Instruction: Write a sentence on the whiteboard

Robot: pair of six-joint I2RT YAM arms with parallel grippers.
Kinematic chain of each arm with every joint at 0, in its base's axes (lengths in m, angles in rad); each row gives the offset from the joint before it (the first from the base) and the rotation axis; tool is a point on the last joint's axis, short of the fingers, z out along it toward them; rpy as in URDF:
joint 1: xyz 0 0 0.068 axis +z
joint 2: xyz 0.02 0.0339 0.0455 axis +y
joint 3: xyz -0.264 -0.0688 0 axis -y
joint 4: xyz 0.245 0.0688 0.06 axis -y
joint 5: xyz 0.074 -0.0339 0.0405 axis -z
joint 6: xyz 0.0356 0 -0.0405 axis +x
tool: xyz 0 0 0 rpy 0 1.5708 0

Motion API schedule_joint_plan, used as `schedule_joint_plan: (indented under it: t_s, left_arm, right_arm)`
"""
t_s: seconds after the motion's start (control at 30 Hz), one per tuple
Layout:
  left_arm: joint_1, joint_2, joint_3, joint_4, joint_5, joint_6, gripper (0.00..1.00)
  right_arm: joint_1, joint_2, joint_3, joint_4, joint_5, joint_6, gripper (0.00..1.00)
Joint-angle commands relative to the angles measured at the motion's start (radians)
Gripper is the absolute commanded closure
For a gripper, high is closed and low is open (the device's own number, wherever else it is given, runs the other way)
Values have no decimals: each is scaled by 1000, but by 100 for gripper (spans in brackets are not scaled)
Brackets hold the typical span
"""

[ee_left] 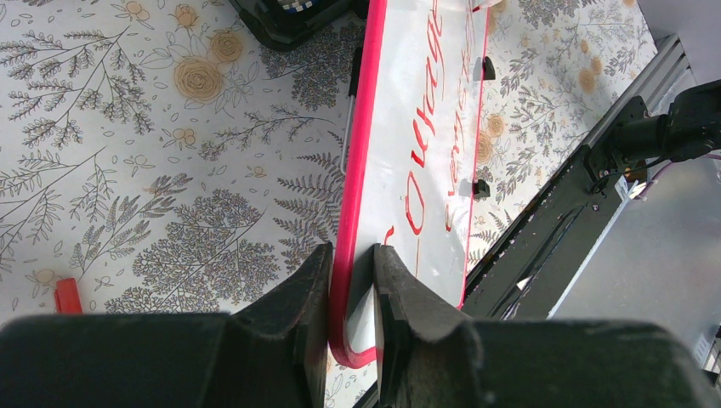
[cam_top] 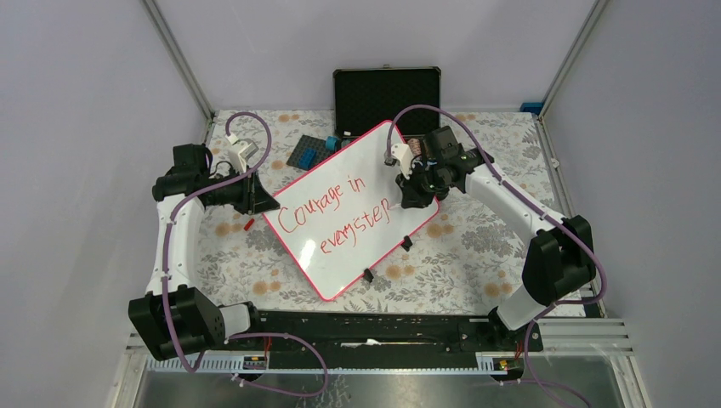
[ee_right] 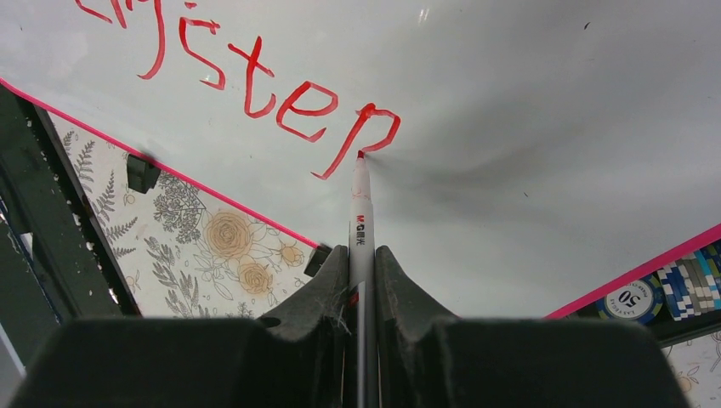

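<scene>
**Marker tip on the "p", bare whiteboard to the right gripper's right**

Top view: your left gripper (cam_top: 270,204) was clamped on the left corner of the whiteboard (cam_top: 366,161). Your right gripper (cam_top: 410,189) stood over the opposite side, at the end of the sentence (cam_top: 332,217). The two red lines, "Courage in" over "every step", ran along the whiteboard's long axis from the left gripper toward the right one. That made the right arm much the nearer to the last word.

Left wrist view: the left gripper (ee_left: 353,263) had its fingers nearly together, with the pink frame of the whiteboard (ee_left: 361,127) pinched between them just past a rounded corner. The whiteboard stretched straight ahead of the fingers, and the sentence (ee_left: 425,144) lay to the right of the frame.

Right wrist view: the right gripper (ee_right: 361,255) was fully closed on the marker (ee_right: 360,204). The barrel lay in line with the fingers and pointed straight ahead. The tip touched the whiteboard (ee_right: 527,127) where the bowl of the "p" in "step" meets its stem. The rest of the sentence (ee_right: 289,93) lay ahead and to the left of the tip, and bare white lay ahead and to the right.

By my reading, any further stroke had to go right of the tip, carrying on along the line. The pink edge down to the right left you little room on that side.
</scene>
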Motion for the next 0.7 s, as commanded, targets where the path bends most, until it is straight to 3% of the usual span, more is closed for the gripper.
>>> schedule_joint_plan:
  t_s: [0.0,0.43,0.67]
  left_arm:
    - [-9,18,-5,24,-29,45,98]
    - [-9,12,-7,24,-31,45,98]
    - [-9,11,-5,23,-31,43,96]
  right_arm:
    - [18,-43,3,-13,-31,-12,100]
    - [40,-50,13,-30,-25,-12,100]
    - [-13,-79,28,-76,-41,-26,100]
